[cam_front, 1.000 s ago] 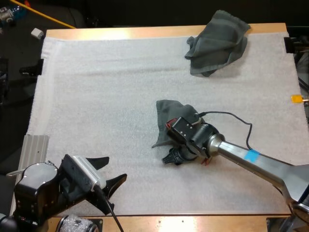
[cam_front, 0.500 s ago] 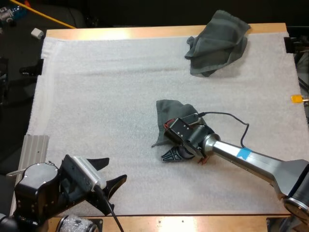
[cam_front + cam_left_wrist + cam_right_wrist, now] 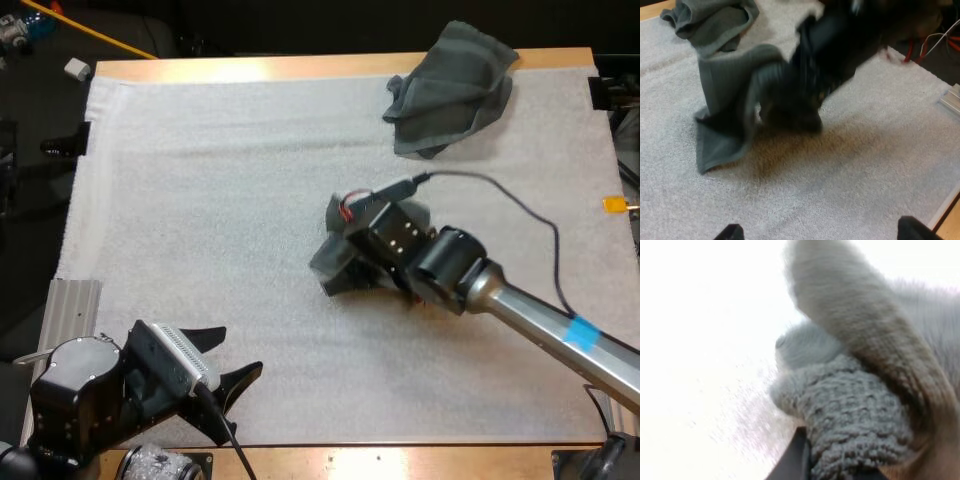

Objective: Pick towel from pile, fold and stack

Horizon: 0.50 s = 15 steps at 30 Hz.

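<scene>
Grey-green cloth is what this job is about.

In the high view, the middle towel [image 3: 335, 262] lies near the centre of the white mat [image 3: 200, 180], a little toward 4 o'clock. The right arm [image 3: 530, 315] reaches in from 4 o'clock. Its jaws sit on that towel, which looks bunched up and partly lifted. The far towel [image 3: 450, 85] lies crumpled at 1 o'clock, well apart from it. The left arm [image 3: 90, 400] sits at 7 o'clock, by the near edge of the worktop [image 3: 400, 462]. Its jaws are spread wide with nothing between them.

In the left wrist view, the middle towel [image 3: 722, 115] droops from the right arm's dark, blurry end. Its low corner touches the mat. The far towel [image 3: 710, 20] lies beyond it. The left fingertips [image 3: 731, 233] stand far apart.

In the right wrist view, the towel's loopy cloth [image 3: 855, 405] is pushed right up against a black finger [image 3: 796, 460]. I think the right jaws are pinching the middle towel.

What could go wrong? The pinch seems to hold only a small bunch of cloth, so the towel might slip out if the arm moves fast. The cloth is lumpy too, so a fold made now might come out crooked. The left jaws are far away and cannot hold another corner yet.

Count: two towels, both crumpled and none folded. Two arms. One mat.
</scene>
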Motion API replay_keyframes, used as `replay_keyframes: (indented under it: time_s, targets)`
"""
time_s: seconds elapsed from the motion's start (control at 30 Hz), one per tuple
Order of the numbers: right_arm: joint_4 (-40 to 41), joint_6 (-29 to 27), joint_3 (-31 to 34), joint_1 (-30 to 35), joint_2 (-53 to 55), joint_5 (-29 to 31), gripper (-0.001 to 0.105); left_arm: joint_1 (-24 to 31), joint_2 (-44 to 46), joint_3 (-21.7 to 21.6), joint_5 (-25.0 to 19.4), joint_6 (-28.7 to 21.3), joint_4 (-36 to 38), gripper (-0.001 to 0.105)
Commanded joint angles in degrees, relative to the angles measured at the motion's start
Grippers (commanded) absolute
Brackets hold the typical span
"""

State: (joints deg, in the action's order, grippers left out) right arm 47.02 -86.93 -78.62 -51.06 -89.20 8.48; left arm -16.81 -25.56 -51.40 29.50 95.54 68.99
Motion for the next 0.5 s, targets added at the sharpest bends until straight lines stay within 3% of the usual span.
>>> replay_keyframes:
  time_s: [0.0, 0.47]
  targets:
    - [1.6, -2.7, -5.2, 0.0, 2.8, 1.5, 0.0, -0.3, -0.1, -0.3, 0.5, 0.2, 0.5, 0.06]
    - [5.7, -5.1, -20.5, 0.0, 4.5, 3.7, 0.0, -0.4, -0.1, -0.3, 0.5, 0.3, 0.8, 0.06]
